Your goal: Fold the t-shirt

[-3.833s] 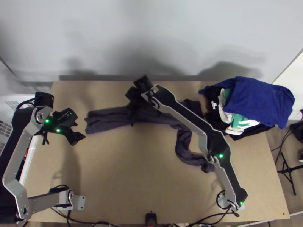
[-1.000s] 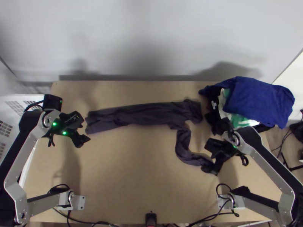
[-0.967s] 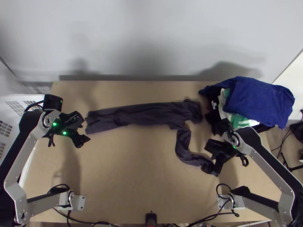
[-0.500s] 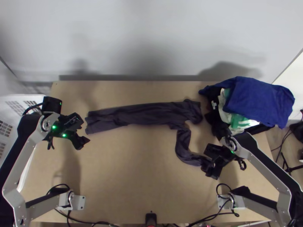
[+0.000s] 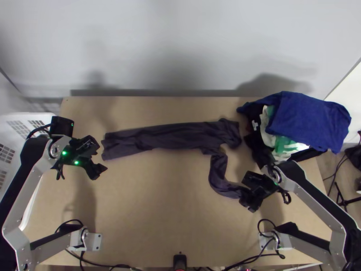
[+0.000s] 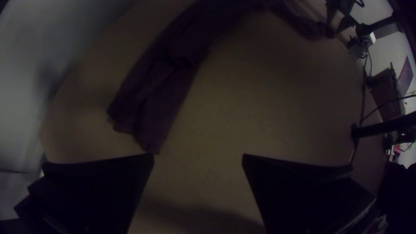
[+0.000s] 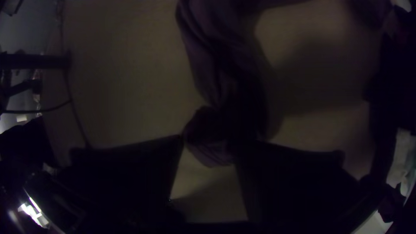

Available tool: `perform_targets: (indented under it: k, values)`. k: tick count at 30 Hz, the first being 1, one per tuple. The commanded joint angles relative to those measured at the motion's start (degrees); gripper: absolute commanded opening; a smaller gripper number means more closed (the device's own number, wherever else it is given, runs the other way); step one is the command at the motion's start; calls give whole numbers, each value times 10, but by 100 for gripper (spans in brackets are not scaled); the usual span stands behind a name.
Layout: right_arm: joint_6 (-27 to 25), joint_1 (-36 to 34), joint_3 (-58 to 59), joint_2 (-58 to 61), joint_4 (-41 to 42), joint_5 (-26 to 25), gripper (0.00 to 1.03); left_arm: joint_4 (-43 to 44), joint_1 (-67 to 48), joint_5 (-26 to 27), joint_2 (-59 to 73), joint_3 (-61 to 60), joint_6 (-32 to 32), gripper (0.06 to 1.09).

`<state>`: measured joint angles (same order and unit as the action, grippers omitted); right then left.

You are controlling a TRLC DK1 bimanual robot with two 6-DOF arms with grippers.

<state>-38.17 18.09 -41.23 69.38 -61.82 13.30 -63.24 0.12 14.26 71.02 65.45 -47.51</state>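
The dark purple-grey t-shirt [image 5: 171, 136] lies as a long bunched strip across the table's far half, with a narrow part [image 5: 218, 174] curving toward the near right. At the left, my left gripper [image 5: 100, 163] hangs beside the strip's left end. In its wrist view the left gripper [image 6: 198, 158] is open, nothing between its fingers, the shirt [image 6: 160, 95] beyond them. My right gripper [image 5: 247, 201] is at the tip of the narrow part and hides some of it. In its wrist view the right gripper [image 7: 210, 143] is open, with the cloth end [image 7: 212, 151] between its fingers.
A pile of clothes with a blue garment [image 5: 311, 122] on top lies at the table's far right, close to the shirt's right end. A small black device [image 5: 180, 262] stands at the near edge. Bare wood [image 5: 158, 203] spreads in front of the shirt.
The right arm has swung from over the middle of the shirt to the near right, then shifted slightly left and nearer. The left gripper has moved a little right. The shirt lies much as before.
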Motion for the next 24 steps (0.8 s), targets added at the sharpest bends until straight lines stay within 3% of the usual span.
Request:
perform_targets:
  k: [1, 4, 13, 16, 20, 24]
  values:
    - [2, 5, 17, -11, 21, 0, 23, 0, 0, -2, -2, -1, 0, 105]
    - [7, 5, 24, -18, 36, 0, 3, 1, 1, -2, -2, -4, 0, 105]
    - [27, 3, 10, -42, 34, 1, 3, 5, 1, -3, -2, -6, -1, 105]
    - [37, 5, -27, -76, 6, 25, 3, 6, 1, -4, -2, -6, -1, 105]
    - [76, 21, -95, -107, -22, 67, 3, 8, 4, -4, -2, -8, -2, 105]
    - [117, 71, -149, -101, -23, 73, 3, 10, 2, -5, -1, -11, -2, 105]
